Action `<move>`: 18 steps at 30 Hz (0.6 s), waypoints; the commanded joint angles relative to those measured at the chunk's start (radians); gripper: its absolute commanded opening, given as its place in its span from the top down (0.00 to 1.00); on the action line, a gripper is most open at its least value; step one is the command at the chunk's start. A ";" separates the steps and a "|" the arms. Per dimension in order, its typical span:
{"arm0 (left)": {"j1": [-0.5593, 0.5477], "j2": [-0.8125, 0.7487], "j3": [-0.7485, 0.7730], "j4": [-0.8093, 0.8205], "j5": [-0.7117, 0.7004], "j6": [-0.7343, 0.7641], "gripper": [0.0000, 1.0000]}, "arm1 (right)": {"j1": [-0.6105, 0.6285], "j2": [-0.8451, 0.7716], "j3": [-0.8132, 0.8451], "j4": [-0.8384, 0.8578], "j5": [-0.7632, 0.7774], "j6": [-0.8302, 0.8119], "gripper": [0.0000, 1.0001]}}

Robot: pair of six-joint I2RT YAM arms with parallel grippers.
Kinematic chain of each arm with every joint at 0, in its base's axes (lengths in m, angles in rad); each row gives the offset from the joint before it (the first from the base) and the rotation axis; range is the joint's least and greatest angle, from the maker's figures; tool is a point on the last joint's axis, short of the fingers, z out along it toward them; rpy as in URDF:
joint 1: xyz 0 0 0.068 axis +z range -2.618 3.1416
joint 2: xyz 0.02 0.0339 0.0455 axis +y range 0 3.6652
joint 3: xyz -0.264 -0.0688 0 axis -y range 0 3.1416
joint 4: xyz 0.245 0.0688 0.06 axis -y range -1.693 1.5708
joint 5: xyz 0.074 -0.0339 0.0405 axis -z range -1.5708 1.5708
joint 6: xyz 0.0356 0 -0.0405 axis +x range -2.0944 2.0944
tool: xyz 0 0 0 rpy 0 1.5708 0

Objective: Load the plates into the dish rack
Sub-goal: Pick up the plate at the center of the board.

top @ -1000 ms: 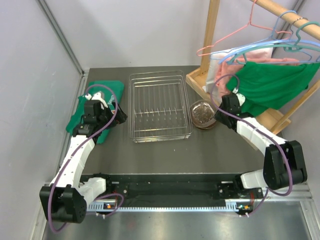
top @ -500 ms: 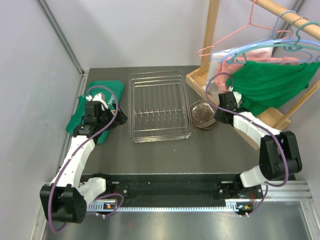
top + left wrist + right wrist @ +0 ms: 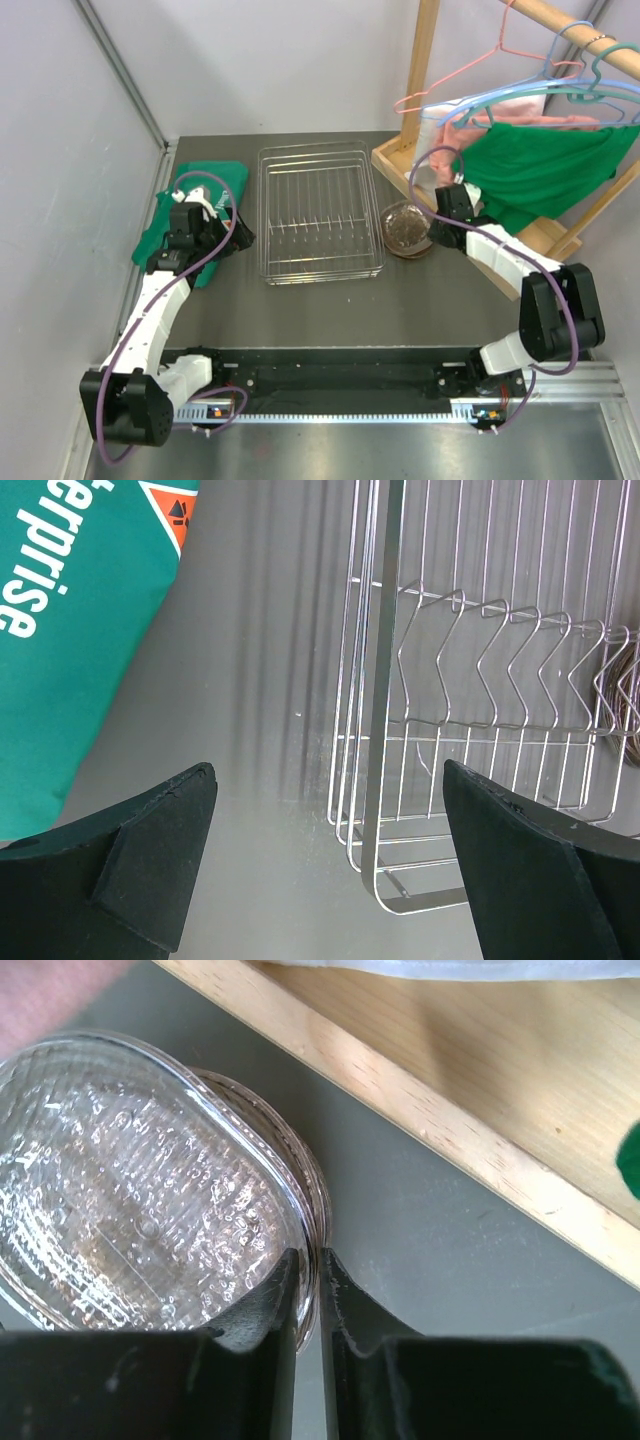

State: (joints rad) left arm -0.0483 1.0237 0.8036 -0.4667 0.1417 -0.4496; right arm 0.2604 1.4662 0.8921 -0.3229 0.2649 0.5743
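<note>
The right gripper [image 3: 308,1256] pinches the rim of the top glass plate [image 3: 140,1190] on the stack of plates [image 3: 406,228], which sits just right of the dish rack [image 3: 320,212]. The left gripper [image 3: 327,768] hangs wide open, holding nothing, at the rack's left rim.

The plates [image 3: 140,1200] are clear to brown-tinted glass with a beaded, ribbed pattern, the dish rack [image 3: 320,215] silver wire, the table [image 3: 420,300] grey, the cloth [image 3: 70,630] green with white lettering and an orange patch.
</note>
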 commanded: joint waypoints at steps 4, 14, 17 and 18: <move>0.001 -0.007 -0.003 0.008 0.004 0.009 0.01 | 0.022 -0.079 -0.004 -0.057 0.031 -0.030 0.98; 0.001 0.015 -0.006 0.013 0.021 0.009 0.01 | 0.030 -0.103 -0.007 -0.099 0.004 -0.047 0.96; 0.001 0.024 -0.004 0.014 0.025 0.014 0.01 | 0.030 -0.066 0.014 -0.126 -0.025 -0.053 0.93; 0.001 0.029 -0.004 0.013 0.025 0.012 0.01 | 0.028 -0.055 0.019 -0.136 -0.030 -0.053 0.92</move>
State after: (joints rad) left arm -0.0483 1.0405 0.8013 -0.4675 0.1478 -0.4461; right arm 0.2741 1.3945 0.8898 -0.4198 0.2726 0.5484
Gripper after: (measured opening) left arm 0.990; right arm 0.079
